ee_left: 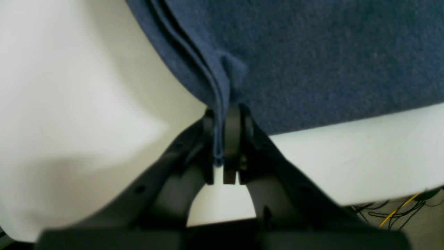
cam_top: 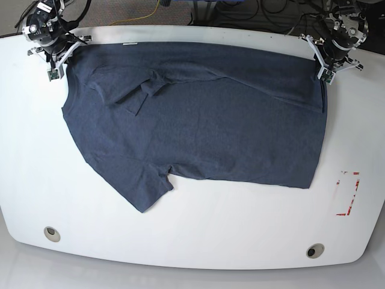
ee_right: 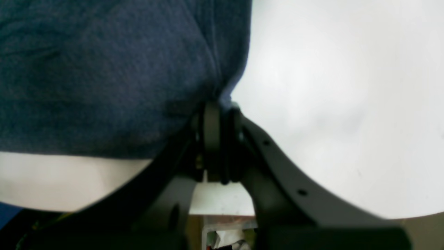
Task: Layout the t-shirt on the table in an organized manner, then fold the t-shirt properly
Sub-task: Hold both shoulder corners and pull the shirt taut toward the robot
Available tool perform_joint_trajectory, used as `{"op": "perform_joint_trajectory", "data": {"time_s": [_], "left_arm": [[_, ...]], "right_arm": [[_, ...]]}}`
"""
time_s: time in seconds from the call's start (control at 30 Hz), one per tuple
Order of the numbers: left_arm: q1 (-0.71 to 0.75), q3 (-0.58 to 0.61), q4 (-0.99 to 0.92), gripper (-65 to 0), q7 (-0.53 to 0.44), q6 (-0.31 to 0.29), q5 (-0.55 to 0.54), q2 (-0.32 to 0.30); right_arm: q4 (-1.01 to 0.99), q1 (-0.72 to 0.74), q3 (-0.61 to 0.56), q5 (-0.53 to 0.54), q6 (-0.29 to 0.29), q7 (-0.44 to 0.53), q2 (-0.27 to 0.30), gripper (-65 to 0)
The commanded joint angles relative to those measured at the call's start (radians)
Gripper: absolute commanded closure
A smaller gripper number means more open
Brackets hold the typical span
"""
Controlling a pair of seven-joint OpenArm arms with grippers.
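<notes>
Your left gripper [ee_left: 222, 139] is clamped on a folded edge of the t-shirt [cam_top: 198, 132]; in its wrist view several layers of cloth run down between the jaws, stacked like pages. Your right gripper [ee_right: 216, 139] is likewise pinched tight on a bunched corner of the same garment, the cloth puckering where it enters the jaws.

From both grips the shirt lies toward the near side of the table [cam_top: 198, 241], spread from the far edge inward. In the base view the two grippers sit at the two far corners of the cloth, well apart, so the held edge runs crosswise along the far side, and the shirt's long axis follows the same line, hem toward the left arm's side and sleeves toward the right arm's side. Neither arm is nearer; each owns its end.

The cloth is a dark blue-grey heathered knit, soft and limp, matte against the glossy white tabletop. It is not yet flat: one sleeve [cam_top: 141, 96] is folded over onto the body, and a long crease runs across the upper part. The other sleeve [cam_top: 147, 186] sticks out toward the near edge. A red tape outline [cam_top: 348, 194] lies clear of the shirt.

I judge that any coming pull should be away from each other along the held edge to draw the crease out.
</notes>
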Motion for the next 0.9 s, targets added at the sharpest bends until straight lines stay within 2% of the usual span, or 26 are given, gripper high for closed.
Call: {"op": "perform_joint_trajectory", "data": {"time_s": [0.0, 0.1, 0.23, 0.43, 0.7, 0.77, 0.87], "left_arm": [[0.026, -0.02, 0.005, 0.0, 0.037, -0.002, 0.024, -0.009], [0.034, -0.032, 0.005, 0.0, 0.038, -0.011, 0.024, -0.009], [0.047, -0.054, 0.007, 0.0, 0.06, -0.069, 0.024, -0.009], [0.043, -0.086, 0.007, 0.0, 0.179, -0.069, 0.024, -0.009], [0.046, -0.087, 0.007, 0.0, 0.188, -0.069, 0.028, -0.009], [0.046, -0.087, 0.007, -3.6, 0.188, -0.069, 0.028, -0.009], [0.046, -0.086, 0.007, -12.7, 0.188, -0.069, 0.028, -0.009]], "right_arm": [[0.019, -0.016, 0.008, -0.007, -0.011, 0.01, 0.015, 0.0], [0.019, -0.022, 0.008, -0.007, -0.012, 0.01, 0.015, 0.0], [0.019, -0.039, 0.009, -0.01, -0.012, 0.01, 0.015, 0.0], [0.019, -0.058, 0.009, -0.007, -0.012, 0.01, 0.015, 0.0], [0.019, -0.073, 0.008, -0.007, -0.015, 0.01, 0.013, 0.0], [0.019, -0.071, 0.008, -0.007, -0.018, 0.01, 0.013, -0.4], [0.019, -0.071, 0.008, -0.01, -0.018, 0.01, 0.013, -6.7]]}}
